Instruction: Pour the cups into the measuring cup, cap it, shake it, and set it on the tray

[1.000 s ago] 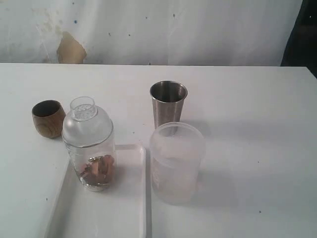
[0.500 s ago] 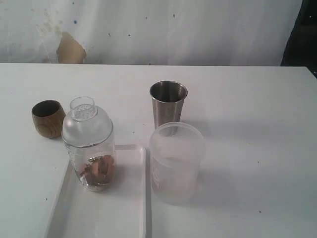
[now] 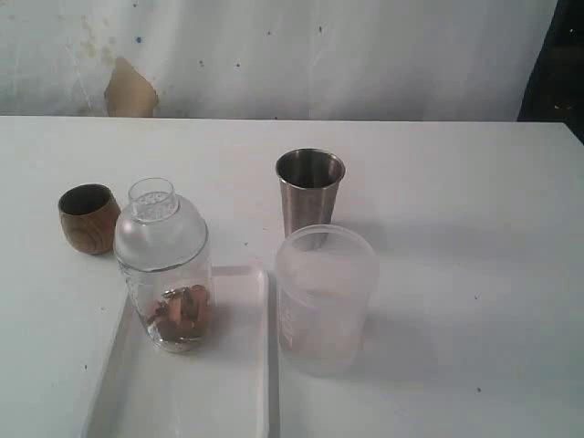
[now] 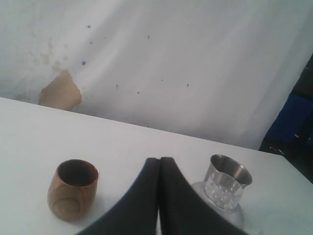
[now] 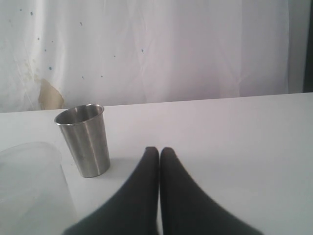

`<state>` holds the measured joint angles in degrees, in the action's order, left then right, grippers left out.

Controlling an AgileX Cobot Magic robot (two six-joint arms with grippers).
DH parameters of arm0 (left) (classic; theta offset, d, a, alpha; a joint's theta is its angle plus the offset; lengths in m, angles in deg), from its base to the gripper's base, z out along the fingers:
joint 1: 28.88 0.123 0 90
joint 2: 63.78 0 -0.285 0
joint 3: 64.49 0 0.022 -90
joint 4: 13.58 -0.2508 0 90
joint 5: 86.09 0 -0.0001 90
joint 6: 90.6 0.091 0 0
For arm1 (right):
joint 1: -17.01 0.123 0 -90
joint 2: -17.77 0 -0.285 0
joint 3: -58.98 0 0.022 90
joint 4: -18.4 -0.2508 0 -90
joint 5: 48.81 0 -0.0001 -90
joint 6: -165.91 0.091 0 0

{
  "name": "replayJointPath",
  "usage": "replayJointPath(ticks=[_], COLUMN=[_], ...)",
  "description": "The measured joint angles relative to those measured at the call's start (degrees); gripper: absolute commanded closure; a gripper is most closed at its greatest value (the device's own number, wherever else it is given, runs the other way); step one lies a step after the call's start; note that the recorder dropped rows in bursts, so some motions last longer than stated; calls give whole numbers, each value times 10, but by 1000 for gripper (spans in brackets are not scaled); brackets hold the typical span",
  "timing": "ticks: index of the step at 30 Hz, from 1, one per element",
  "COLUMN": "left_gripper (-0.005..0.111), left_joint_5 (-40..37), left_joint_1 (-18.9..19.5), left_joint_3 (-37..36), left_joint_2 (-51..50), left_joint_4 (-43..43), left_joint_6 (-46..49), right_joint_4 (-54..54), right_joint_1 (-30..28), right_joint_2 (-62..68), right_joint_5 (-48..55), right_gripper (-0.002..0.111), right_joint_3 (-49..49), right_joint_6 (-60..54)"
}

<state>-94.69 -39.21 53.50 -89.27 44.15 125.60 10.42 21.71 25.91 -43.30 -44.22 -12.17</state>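
only the wrist views catch the pincers. the left pincer (image 4: 159, 160) has its two black fingers pressed flat together with nothing between them. it points roughly level across the table toward the white draped backdrop (image 4: 195, 73). beyond its tips stand the small round-bellied brown wooden cup (image 4: 72, 188) and the perforated neck of a frosted dome cap (image 4: 222, 192). the right pincer (image 5: 159, 151) is also squeezed closed on nothing, well above the white tabletop (image 5: 234, 137). the tapered stainless-steel tumbler (image 5: 84, 141) stands past it, and the wider frosted translucent tub (image 5: 29, 181) is nearer the camera, blurred.

the exterior view alone shows the flat white rectangular plastic tray (image 3: 219, 383). the tall clear plastic measuring cup (image 3: 164, 274) stands on it, capped and upright, at the tray's eleven o'clock corner, with brownish pieces (image 3: 182, 310) in its bottom. from it, the wooden cup sits at ten o'clock, apart on the table, and the tumbler at two o'clock. the tub is at three o'clock, just outside the tray's rim; whether it touches i cannot tell. the frame cuts the tray's near edge. at three o'clock of the tub, bare tabletop runs to the frame's edge.
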Motion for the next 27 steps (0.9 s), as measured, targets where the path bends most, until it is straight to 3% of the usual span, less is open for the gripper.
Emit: replayJointPath(ticks=[3,5,8,10,14,18,27], left_gripper=[107,107,107,107,107,107,107], left_joint_5=[15,18,35,36,33,-25,-48], left_joint_1=[0,0,0,0,17,53,56], left_joint_3=[-22,-42,-91,-126,-150,-150,-150], left_joint_2=[33,60,118,155,174,174,174], left_joint_4=[-59,-148,-408,-537,-570,-573,-573], left_joint_6=[-14,-68,-303,-412,-408,-405,-405], right_joint_4=[0,0,0,0,0,0,0], right_joint_1=[0,0,0,0,0,0,0], right_joint_2=[0,0,0,0,0,0,0], right_joint_5=[0,0,0,0,0,0,0], right_gripper=[108,108,108,108,108,108,108], right_joint_3=[0,0,0,0,0,0,0], right_joint_6=[0,0,0,0,0,0,0])
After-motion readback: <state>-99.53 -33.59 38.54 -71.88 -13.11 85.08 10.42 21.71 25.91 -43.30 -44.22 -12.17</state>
